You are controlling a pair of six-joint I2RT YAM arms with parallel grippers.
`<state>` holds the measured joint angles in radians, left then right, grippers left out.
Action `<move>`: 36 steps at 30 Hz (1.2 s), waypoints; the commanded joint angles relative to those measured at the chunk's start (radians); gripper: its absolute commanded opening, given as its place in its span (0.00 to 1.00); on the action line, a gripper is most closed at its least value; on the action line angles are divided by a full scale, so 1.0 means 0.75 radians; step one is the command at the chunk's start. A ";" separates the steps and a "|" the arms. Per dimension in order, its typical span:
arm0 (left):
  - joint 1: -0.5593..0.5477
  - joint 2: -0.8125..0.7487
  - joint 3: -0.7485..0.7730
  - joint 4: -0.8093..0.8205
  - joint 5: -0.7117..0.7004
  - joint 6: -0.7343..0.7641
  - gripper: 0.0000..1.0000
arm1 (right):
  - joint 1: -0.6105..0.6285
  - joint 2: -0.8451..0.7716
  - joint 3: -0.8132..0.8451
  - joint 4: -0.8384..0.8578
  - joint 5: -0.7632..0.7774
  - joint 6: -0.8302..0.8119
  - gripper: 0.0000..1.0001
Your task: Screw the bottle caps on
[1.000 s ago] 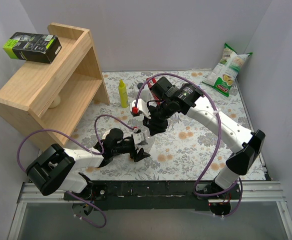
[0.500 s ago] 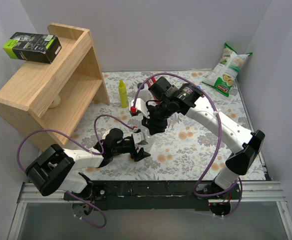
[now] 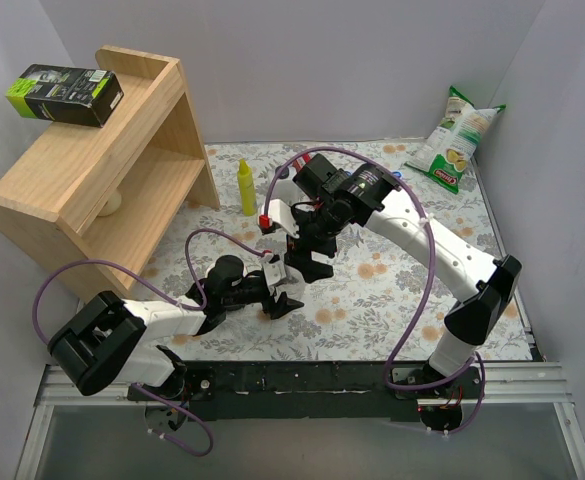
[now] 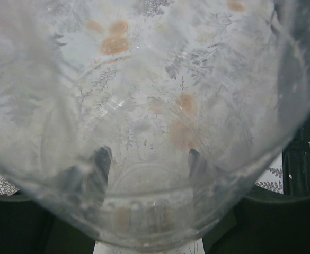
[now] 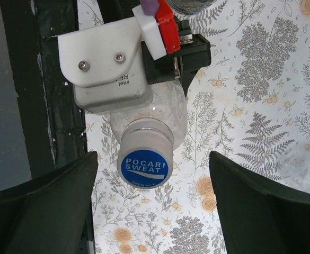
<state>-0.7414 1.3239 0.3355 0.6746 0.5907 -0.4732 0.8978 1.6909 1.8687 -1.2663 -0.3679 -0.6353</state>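
My left gripper [image 4: 148,161] is shut on a clear bottle [image 4: 144,106], whose body fills the left wrist view; both fingertips show dark through the plastic. In the right wrist view that bottle [image 5: 168,114] points its neck at the camera, with a blue-topped bottle cap [image 5: 144,167] marked POCARI SWEAT sitting on it. My right gripper [image 5: 153,182] is open, one finger on each side of the cap and well apart from it. In the top view the right gripper [image 3: 307,262] hangs just above the left gripper [image 3: 280,290], near the table's front middle.
A wooden shelf [image 3: 102,170] with a black box [image 3: 64,93] on top stands at the left. A slim yellow bottle [image 3: 246,187] stands beside it. A green snack bag [image 3: 456,138] leans in the far right corner. Grey walls close in both sides.
My right gripper has opened and let go of the cap, which stays on the bottle's neck. The right wrist has shifted a little. The left arm still holds the bottle in place.
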 commanded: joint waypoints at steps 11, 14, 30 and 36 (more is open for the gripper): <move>0.011 -0.023 0.050 0.029 0.069 -0.111 0.00 | -0.123 -0.365 -0.209 0.250 -0.156 0.053 0.93; 0.011 -0.004 0.070 0.011 0.084 -0.107 0.00 | -0.121 -0.330 -0.205 0.297 -0.160 0.068 0.90; 0.009 0.053 0.142 -0.010 0.133 -0.140 0.00 | -0.101 -0.193 -0.084 0.247 -0.309 -0.034 0.88; 0.009 0.078 0.160 0.011 0.137 -0.189 0.00 | -0.091 -0.203 -0.076 0.210 -0.311 -0.094 0.88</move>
<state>-0.7364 1.3708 0.4160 0.6727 0.6735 -0.5888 0.8204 1.5597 1.7729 -1.0821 -0.5728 -0.6632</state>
